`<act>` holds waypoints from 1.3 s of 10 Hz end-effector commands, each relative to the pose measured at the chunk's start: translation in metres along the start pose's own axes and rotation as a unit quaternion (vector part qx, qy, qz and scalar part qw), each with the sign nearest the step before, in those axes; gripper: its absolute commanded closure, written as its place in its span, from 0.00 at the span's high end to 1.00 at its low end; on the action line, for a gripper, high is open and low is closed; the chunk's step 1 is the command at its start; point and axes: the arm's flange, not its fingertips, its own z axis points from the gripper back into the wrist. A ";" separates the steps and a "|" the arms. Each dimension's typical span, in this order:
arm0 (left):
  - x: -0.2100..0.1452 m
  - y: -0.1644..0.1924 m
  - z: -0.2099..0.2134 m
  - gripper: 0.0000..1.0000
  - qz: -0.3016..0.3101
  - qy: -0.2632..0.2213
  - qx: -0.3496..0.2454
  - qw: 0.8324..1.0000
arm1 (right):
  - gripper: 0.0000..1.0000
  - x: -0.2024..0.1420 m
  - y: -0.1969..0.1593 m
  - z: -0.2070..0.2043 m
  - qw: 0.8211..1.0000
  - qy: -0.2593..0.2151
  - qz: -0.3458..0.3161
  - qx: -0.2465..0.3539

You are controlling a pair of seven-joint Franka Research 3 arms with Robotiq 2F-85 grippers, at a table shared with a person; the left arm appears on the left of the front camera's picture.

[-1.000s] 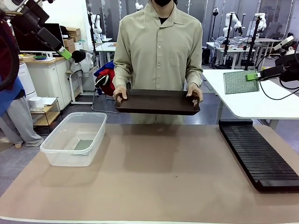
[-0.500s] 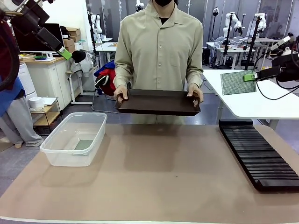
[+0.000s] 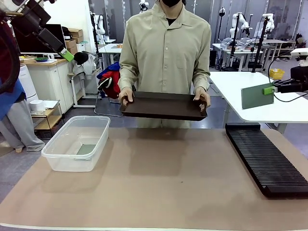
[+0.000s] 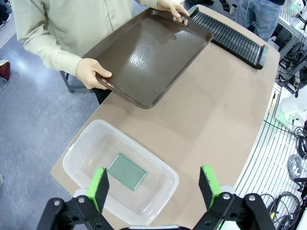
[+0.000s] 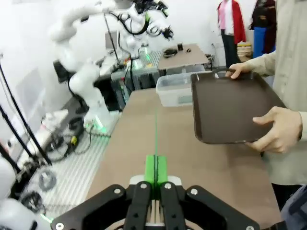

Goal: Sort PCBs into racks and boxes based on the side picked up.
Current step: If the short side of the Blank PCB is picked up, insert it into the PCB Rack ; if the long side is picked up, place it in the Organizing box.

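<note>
one pcb (image 3: 257,96) in right end effector (image 3: 275,88)

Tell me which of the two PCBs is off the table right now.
The PCB pinched in the right gripper, held on edge in the air above the rack. The other PCB lies flat inside the box.

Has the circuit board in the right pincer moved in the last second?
Yes. The circuit board in the right pincer has dropped slightly toward the black rack and turned, now showing a plain green face.
</note>
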 end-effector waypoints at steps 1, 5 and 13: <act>-0.001 -0.002 -0.001 1.00 0.000 0.002 -0.003 1.000 | 0.02 -0.014 -0.005 0.011 0.997 0.042 0.064 -0.010; -0.001 -0.002 -0.001 1.00 0.000 0.002 -0.003 1.000 | 0.02 -0.041 -0.015 0.030 0.991 0.084 0.103 -0.024; -0.001 -0.002 -0.001 1.00 0.000 0.002 -0.003 1.000 | 0.02 -0.061 -0.037 0.031 0.991 0.074 0.108 0.018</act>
